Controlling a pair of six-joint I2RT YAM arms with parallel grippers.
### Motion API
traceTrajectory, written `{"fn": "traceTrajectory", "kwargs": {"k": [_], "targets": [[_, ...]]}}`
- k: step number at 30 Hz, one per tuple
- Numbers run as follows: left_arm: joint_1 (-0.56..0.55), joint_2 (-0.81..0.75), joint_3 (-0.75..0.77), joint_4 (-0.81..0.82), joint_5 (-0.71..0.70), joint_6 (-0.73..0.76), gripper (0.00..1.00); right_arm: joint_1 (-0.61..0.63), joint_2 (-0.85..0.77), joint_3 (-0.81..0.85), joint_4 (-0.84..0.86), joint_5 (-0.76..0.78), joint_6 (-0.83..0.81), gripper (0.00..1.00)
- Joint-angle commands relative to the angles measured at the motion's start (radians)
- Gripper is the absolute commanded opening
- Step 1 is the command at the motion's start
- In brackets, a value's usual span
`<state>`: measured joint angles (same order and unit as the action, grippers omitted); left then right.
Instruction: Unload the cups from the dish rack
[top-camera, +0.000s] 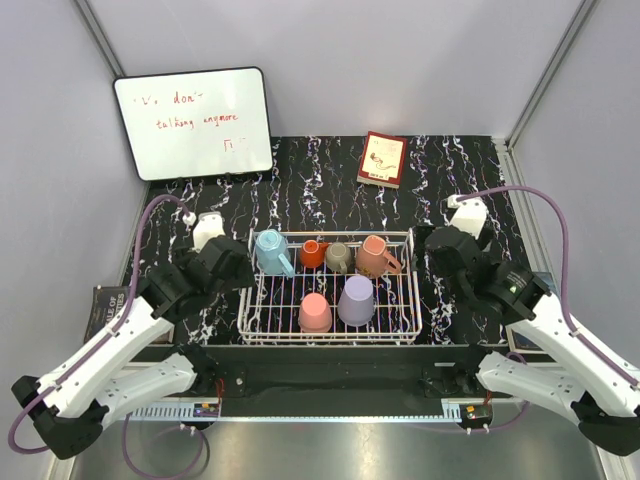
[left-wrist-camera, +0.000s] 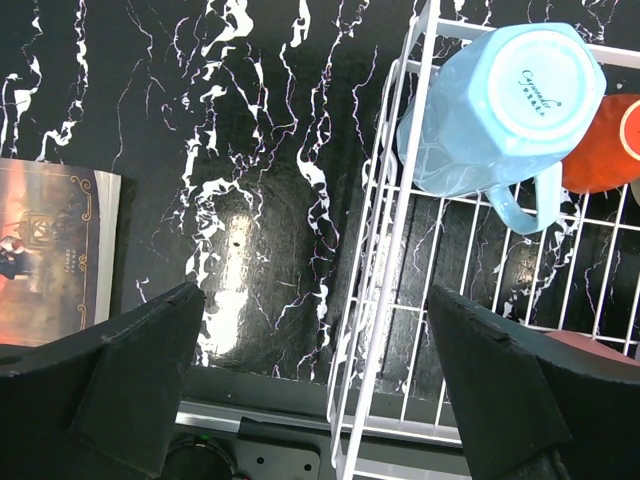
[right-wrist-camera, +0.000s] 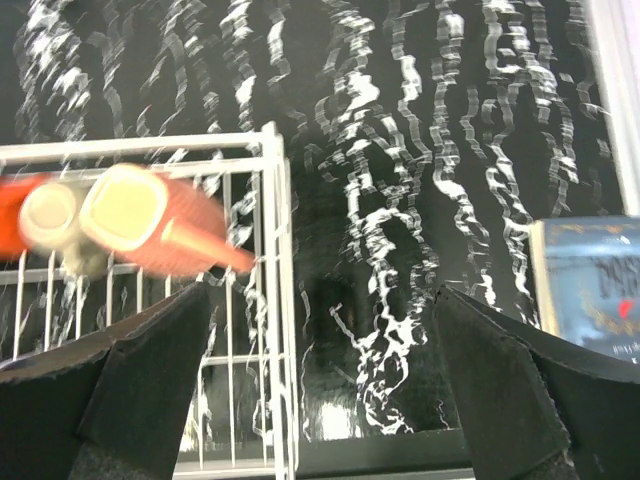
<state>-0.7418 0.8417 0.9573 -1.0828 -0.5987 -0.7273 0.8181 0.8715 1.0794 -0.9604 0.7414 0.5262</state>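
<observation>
Your left jaws are spread wide and empty, hanging over the left wall of the dish rack (top-camera: 275, 300). Your right jaws are spread just as wide, gripping nothing, just off its right wall. All six cups sit inside the rack. In the far row are the light blue mug (top-camera: 270, 251), bottom-up, the orange-red mug (top-camera: 313, 254), the grey-olive mug (top-camera: 339, 257) and the salmon-pink mug (top-camera: 373, 256). In the near row are the pink tumbler (top-camera: 314, 312) and the lavender tumbler (top-camera: 356, 300).

Bright even overhead light, glare on the glossy table (left-wrist-camera: 235, 300), right wrist view motion-blurred
</observation>
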Motion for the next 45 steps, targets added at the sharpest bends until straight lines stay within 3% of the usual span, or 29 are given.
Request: {"fn": "traceTrajectory", "kwargs": {"k": [1, 5, 7, 9, 10, 11, 12, 13, 15, 25, 45], "targets": [[0.001, 0.013, 0.081, 0.027, -0.049, 0.028, 0.99, 0.003, -0.008, 0.005, 0.086, -0.160, -0.126, 1.00], [0.004, 0.030, 0.095, 0.041, -0.085, -0.021, 0.99, 0.003, 0.009, 0.007, 0.130, -0.105, 0.002, 1.00], [0.004, 0.034, 0.101, 0.082, -0.061, 0.014, 0.99, 0.003, 0.011, -0.002, 0.189, -0.193, 0.066, 1.00], [0.004, 0.040, 0.118, 0.099, -0.049, 0.032, 0.99, 0.003, 0.003, -0.018, 0.247, -0.233, 0.119, 0.79], [0.004, 0.054, 0.124, 0.106, -0.050, 0.042, 0.99, 0.003, 0.004, -0.025, 0.273, -0.320, 0.112, 0.75], [0.004, 0.063, 0.141, 0.106, -0.056, 0.045, 0.99, 0.003, 0.014, -0.019, 0.290, -0.362, 0.092, 0.82], [0.002, 0.088, 0.149, 0.100, -0.058, 0.051, 0.99, 0.003, 0.053, -0.007, 0.285, -0.410, 0.069, 0.99], [0.004, 0.103, 0.156, 0.096, -0.058, 0.055, 0.99, 0.004, 0.076, 0.007, 0.275, -0.489, 0.054, 1.00], [0.004, 0.149, 0.179, 0.080, -0.049, 0.066, 0.99, 0.025, 0.137, 0.034, 0.227, -0.496, 0.057, 1.00], [0.001, 0.178, 0.161, 0.084, 0.014, 0.097, 0.99, 0.276, 0.345, 0.155, 0.100, -0.295, 0.087, 1.00], [-0.001, 0.198, 0.120, 0.098, 0.071, 0.077, 0.99, 0.314, 0.437, 0.063, 0.092, -0.269, 0.164, 1.00]]}}
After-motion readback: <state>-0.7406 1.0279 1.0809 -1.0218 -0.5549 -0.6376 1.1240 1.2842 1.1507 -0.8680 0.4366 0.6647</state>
